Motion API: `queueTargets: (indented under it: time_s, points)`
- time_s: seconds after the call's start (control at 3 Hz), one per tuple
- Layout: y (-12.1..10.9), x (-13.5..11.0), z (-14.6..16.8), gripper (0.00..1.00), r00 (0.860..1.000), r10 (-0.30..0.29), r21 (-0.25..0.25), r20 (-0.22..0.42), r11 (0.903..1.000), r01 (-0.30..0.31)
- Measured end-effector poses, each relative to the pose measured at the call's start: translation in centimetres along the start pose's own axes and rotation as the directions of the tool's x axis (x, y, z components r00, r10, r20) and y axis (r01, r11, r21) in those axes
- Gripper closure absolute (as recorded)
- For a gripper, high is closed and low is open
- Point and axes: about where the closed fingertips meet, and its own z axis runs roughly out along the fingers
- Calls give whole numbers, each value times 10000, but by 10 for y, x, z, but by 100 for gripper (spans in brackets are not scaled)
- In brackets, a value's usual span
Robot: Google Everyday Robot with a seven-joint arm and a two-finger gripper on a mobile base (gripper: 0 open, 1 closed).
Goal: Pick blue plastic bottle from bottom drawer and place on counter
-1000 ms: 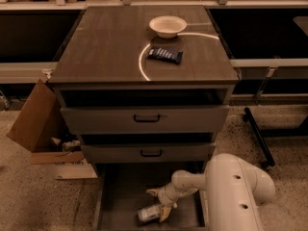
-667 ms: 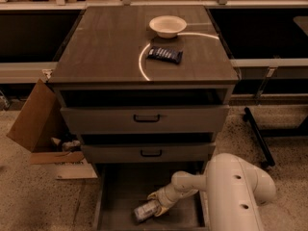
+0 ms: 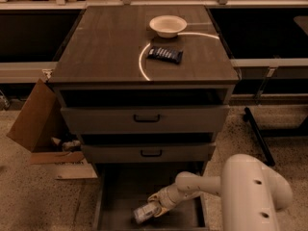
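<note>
Your broad, dark wood-grain counter (image 3: 106,47) looks just as it did a second ago, its pale curved arc line (image 3: 141,64) included; what has changed is lower down. The cream-coloured robot arm (image 3: 255,191) reaches in from the right over the lowest, deepest grey-brown bottom drawer (image 3: 122,191), which stands pulled open. Its end effector (image 3: 156,207) has eased slightly left and higher since then, and is now near the drawer's front.

The small clear ribbed blue plastic bottle (image 3: 144,213) with the pale label lies askew on the drawer floor, touching the end effector on the camera-left side. It too has shifted slightly left. The end effector is clamped on the bottle.

The two upper drawers (image 3: 144,120) with black handles are partly open and overhang the back of the bottom drawer, close above the arm. A brown cardboard box (image 3: 33,117) leans at the cabinet's left side.

On the counter, well apart from the bottle, a white round bowl (image 3: 167,25) sits at the rear. A dark flat snack bar wrapper (image 3: 165,55) lies just in front of it.
</note>
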Motion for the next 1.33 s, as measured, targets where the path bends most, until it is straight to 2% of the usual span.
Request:
queueTargets:
  time_s: [0.33,1.0,1.33]
  points:
    - [3,-24,-49,100,9989,100,390,447,9992,-118]
    - [7,-58,-178,100,9928,592,925,1041,9933,-689]
    - [7,-58,-178,100,9928,592,925,1041,9933,-689]
